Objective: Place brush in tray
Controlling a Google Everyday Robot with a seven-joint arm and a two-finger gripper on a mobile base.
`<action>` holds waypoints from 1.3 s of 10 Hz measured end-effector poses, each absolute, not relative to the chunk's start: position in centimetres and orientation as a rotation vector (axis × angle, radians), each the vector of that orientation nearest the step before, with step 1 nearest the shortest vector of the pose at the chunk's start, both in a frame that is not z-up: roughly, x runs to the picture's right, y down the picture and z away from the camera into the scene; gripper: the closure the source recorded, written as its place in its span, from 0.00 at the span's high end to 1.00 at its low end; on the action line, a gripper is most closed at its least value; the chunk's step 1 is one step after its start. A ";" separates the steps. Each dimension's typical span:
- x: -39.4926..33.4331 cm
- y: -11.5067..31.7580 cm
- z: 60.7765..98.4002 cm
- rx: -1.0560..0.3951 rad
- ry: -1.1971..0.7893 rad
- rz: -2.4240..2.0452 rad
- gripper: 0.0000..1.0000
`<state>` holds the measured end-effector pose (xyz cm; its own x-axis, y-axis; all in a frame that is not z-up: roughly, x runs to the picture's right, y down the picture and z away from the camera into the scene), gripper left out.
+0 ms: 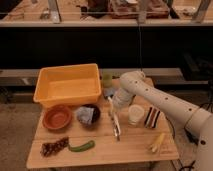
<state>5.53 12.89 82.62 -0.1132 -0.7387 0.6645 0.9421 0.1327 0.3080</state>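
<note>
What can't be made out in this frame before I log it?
All in the camera view:
- End effector, low over the table centre: the arm hides where it grips the brush.
- Brush: its upper end is lost under the arm.
- Small green item beside the tray: partly hidden by the arm, too blurred to name.
- Robot base: cut off by the right edge.

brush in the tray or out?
Out. The brush is held above the table beside the dark bowl, outside the yellow tray; the gripper is at its upper end.
</note>
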 end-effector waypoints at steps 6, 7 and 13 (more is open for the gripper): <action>5.3 6.1 85.1 -0.285 -0.767 -1.521 0.14; 4.9 3.6 85.5 -0.276 -0.749 -1.536 0.14; 2.1 -10.2 79.2 -0.143 -0.666 -1.566 0.14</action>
<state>2.09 -10.25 79.20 -0.1290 -0.8711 0.4738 0.9455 0.0360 0.3236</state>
